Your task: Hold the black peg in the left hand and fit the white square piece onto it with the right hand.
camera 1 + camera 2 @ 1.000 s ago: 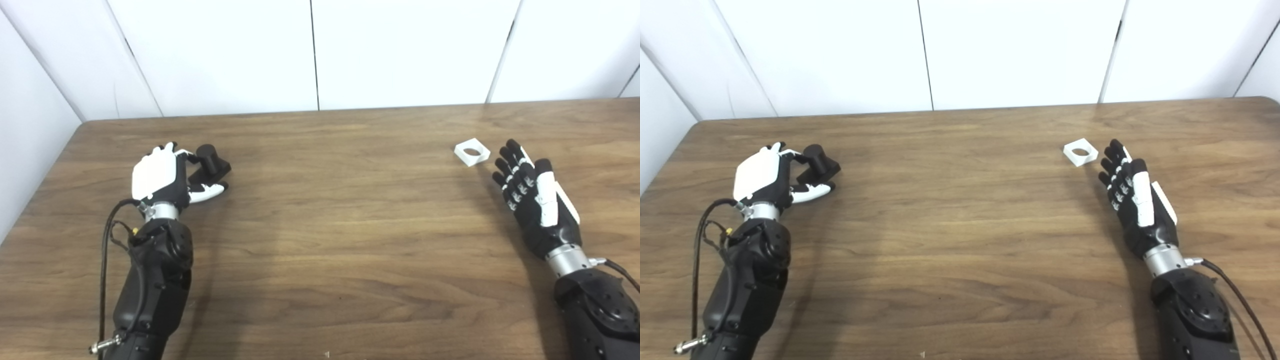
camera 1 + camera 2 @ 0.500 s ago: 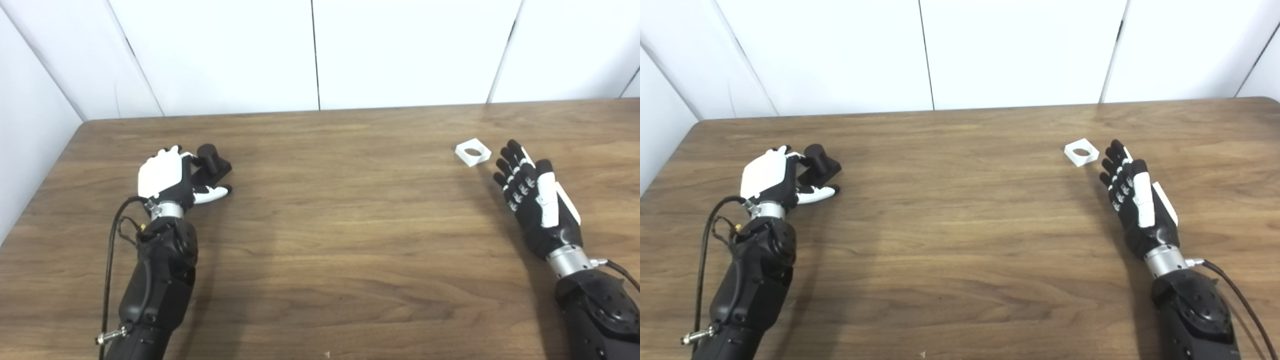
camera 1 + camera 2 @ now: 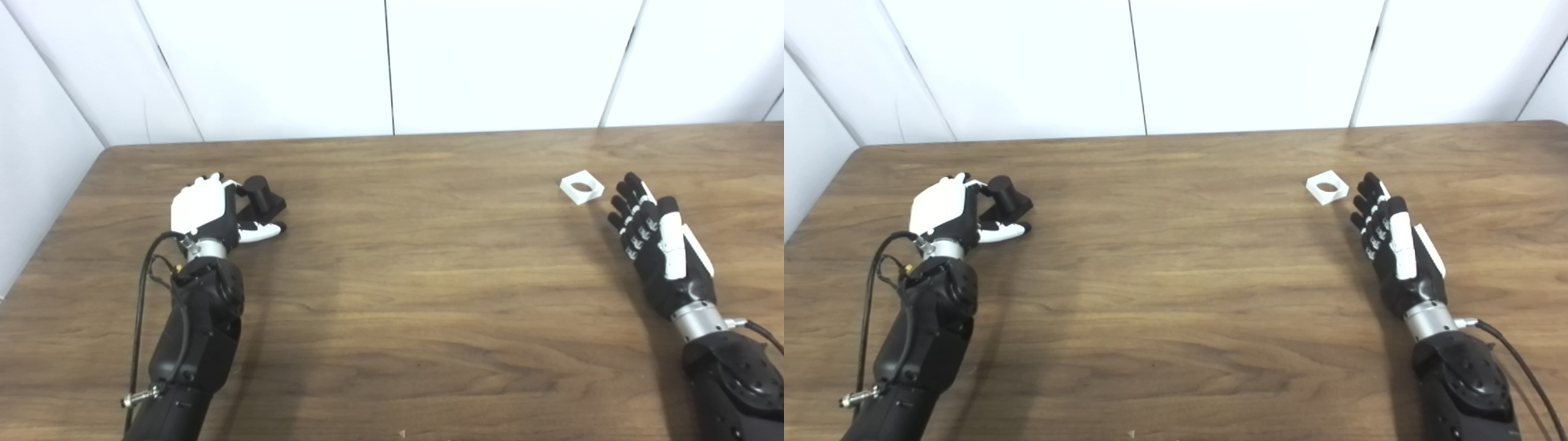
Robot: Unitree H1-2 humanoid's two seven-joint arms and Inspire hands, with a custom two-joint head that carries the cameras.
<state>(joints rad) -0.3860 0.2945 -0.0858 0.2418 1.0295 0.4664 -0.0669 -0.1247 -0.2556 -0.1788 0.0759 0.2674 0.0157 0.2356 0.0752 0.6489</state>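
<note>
1. One brown wood-grain table (image 3: 404, 263) filled most of both head views, with white wall panels (image 3: 502, 61) behind its far edge.
2. Two black robot arms entered from the bottom edge, one at each side. The left arm (image 3: 196, 331) carried a loose black cable (image 3: 139, 294) along its outer side; the right arm (image 3: 1458, 380) had a cable (image 3: 1513, 361) leaving its wrist.
3. One left hand (image 3: 205, 211), with a white back and black fingers, lay at the table's left part. Its fingers reached to the far left side of the peg and its white thumb (image 3: 260, 231) lay below the base. Contact looked likely, but a firm grip could not be confirmed, since the hand's back hid the fingertips.
4. One right hand (image 3: 1390, 245), black with white thumb and side plates, sat at the table's right part. Its fingers were spread and extended, holding nothing, with the tips pointed toward the white piece and just short of it.
5. One black peg (image 3: 1006, 195), a short round post on a flat black base, sat on the table against the left hand, post upright.
6. One white square piece with a round central hole (image 3: 582, 186) lay flat on the table, near the right fingertips but apart from them, and well apart from the peg.
</note>
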